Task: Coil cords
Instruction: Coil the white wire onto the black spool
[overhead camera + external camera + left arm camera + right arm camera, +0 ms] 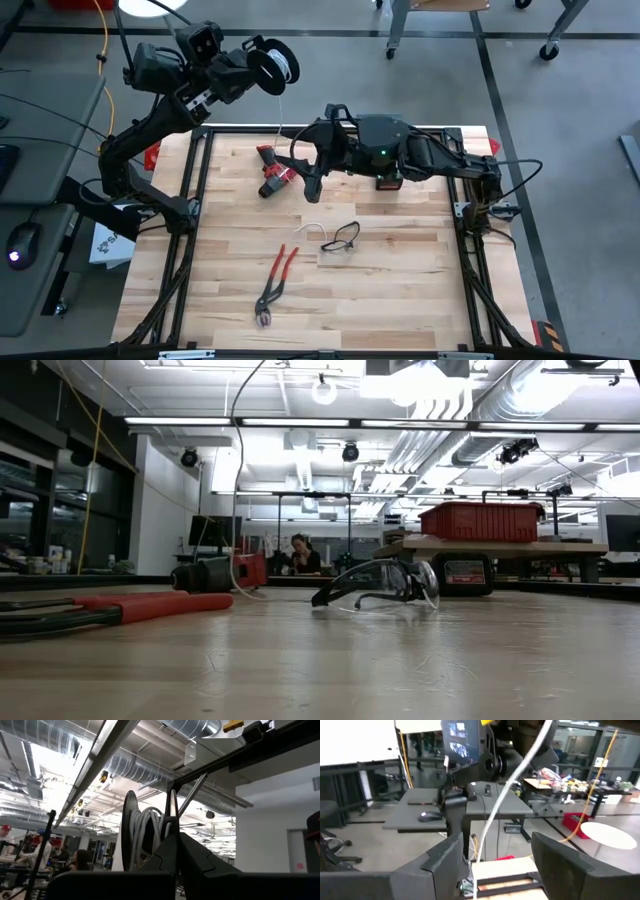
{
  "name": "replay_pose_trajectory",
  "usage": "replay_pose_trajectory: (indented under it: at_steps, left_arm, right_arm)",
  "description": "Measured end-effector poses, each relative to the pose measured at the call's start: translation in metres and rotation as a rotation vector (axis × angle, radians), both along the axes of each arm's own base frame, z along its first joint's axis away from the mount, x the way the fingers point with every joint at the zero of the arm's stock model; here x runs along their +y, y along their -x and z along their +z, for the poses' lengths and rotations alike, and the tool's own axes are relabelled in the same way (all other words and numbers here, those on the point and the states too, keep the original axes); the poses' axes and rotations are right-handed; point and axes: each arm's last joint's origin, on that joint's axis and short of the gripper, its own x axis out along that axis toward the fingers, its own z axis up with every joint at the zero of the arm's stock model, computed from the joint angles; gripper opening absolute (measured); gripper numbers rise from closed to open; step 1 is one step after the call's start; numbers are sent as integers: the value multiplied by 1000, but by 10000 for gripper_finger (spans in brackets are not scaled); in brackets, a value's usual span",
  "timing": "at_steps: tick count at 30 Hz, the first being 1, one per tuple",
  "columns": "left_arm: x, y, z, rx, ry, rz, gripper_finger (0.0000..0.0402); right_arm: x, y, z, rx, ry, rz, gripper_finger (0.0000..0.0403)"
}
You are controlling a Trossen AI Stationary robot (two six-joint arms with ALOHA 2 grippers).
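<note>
**Spool held aloft, cord trailing to the table**

The black spool (272, 64) is clamped by the left gripper (240, 72), jaws closed on its rim, beyond the table's far edge at about eleven o'clock. The white cord (281, 108) hangs from it to the table (400, 290), its loose end (312, 228) lying beside the safety glasses (342, 237). The right gripper (312, 172) is partly open, the cord running between its fingers (nothing gripped). The cord is judged light, limp and slippery; it is best pinched near the spool. Open room lies toward six o'clock, past the red pliers (275, 285).
</note>
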Motion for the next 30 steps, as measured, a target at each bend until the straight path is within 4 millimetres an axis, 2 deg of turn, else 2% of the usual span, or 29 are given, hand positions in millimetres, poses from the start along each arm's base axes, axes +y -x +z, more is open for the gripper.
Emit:
replay_pose_trajectory:
  at_steps: [5, 11, 17, 22, 25, 29, 30]
  left_arm:
    - [0, 0, 0, -18, -5, 29, 0]
    - [0, 0, 0, -21, -5, 35, 0]
    - [-1, -1, 0, -23, 2, 36, 0]
    - [-1, -1, 0, -23, 3, 35, 0]
    - [-1, 0, 1, -24, 0, 36, 0]
    - [3, 8, 4, -36, -7, 64, 0]
    - [4, 11, 5, -38, -6, 71, 0]
  right_arm:
    - [-5, -2, 3, -51, -56, 103, 228]
    - [-8, -7, 2, -72, -82, 125, 226]
    - [-6, -21, -7, -82, -93, 177, 207]
    - [-6, -23, -8, -93, -90, 185, 186]
    - [-6, -23, -9, -84, -86, 184, 150]
    - [0, -18, -11, -26, -80, 193, 35]
    - [3, -15, -10, -12, -67, 201, 18]
